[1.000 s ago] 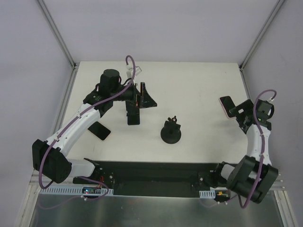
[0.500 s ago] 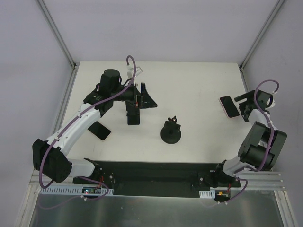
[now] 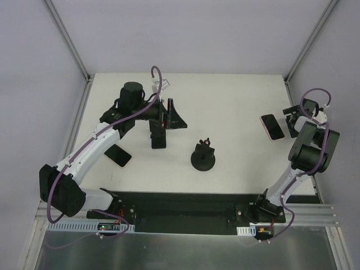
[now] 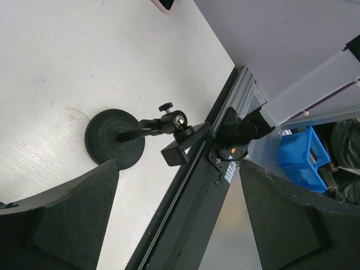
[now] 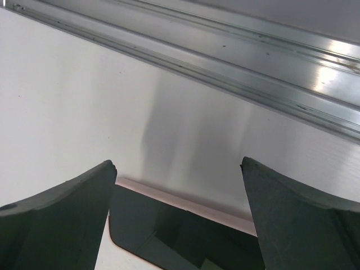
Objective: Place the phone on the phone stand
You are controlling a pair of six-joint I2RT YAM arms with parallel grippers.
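The phone (image 3: 273, 127), dark screen with a pink rim, lies flat on the white table (image 3: 236, 101) at the right. My right gripper (image 3: 292, 120) is open just right of it. In the right wrist view the gripper (image 5: 178, 162) is open, and the phone (image 5: 185, 236) lies low between the fingers, untouched. The black phone stand (image 3: 202, 156), a round base with a clamp on top, sits mid-table. My left gripper (image 3: 171, 115) is open and empty, up and left of the stand. In the left wrist view the gripper (image 4: 179, 163) frames the stand (image 4: 115, 138).
A second dark phone (image 3: 118, 155) lies at the table's left under the left arm. An aluminium frame rail (image 5: 236, 73) and the grey wall stand close behind the right gripper. The black base rail (image 3: 180, 205) runs along the near edge.
The right arm has folded up toward the right wall and its wrist has moved farther back. The pink phone stays in about the same place. The left arm has not moved.
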